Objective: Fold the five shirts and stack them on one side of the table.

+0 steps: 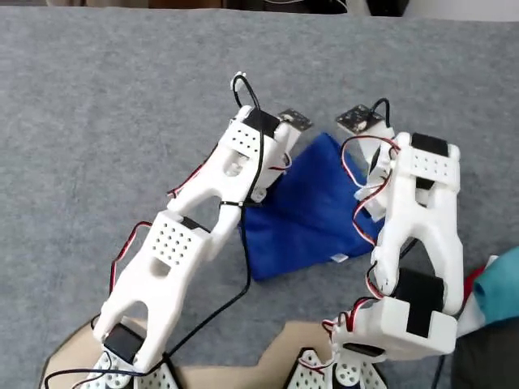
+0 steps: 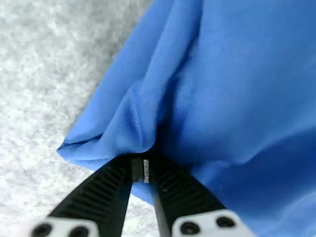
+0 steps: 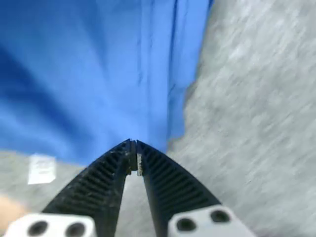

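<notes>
Closest to me, my left gripper (image 2: 140, 165) is clamped on a bunched fold at the edge of the blue shirt (image 2: 237, 89), whose bulk spreads ahead of its fingertips. My right gripper (image 3: 133, 150) is pressed tip to tip at the opposite edge, apparently pinching the hem, though I can't see that clearly. With the shirt spanning both hands, equally near each, I judge the fold needs both moving together.

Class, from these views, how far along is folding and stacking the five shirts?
Early on. Done: nothing yet looks folded and stacked on the grey table. In hand: the blue shirt, lying in a roughly four-sided shape, the left gripper shut on one corner, the right gripper shut at its edge. Left: finishing it, then the bunched teal and red cloth at the table's side.
</notes>
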Available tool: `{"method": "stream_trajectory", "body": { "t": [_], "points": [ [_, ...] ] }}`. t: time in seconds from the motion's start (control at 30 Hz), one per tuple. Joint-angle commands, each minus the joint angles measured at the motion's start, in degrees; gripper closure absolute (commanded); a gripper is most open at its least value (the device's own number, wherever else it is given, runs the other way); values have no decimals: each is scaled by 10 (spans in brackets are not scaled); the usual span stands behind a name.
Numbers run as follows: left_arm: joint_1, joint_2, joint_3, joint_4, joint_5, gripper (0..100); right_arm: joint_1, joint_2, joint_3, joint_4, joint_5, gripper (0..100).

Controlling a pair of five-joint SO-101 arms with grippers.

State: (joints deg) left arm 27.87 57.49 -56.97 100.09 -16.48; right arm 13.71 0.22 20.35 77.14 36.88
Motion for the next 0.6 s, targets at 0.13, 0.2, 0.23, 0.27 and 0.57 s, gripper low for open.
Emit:
{"method": "stream_trajectory", "body": {
  "t": [0.13, 0.2, 0.23, 0.27, 0.57],
  "points": [
    [-19, -48, -142, 7, 49, 973, 12, -97, 54, 28, -172, 989],
    [-31, -48, -170, 7, 69, 933, 4, -136, 101, 4, -220, 974],
    [-38, -48, -182, 7, 84, 893, -1, -152, 124, -10, -242, 951],
    [-43, -48, -190, 7, 99, 847, -4, -164, 147, -24, -261, 920],
    [-64, -48, -185, 7, 126, 769, -8, -187, 257, -124, -400, 792]
  ]
}}
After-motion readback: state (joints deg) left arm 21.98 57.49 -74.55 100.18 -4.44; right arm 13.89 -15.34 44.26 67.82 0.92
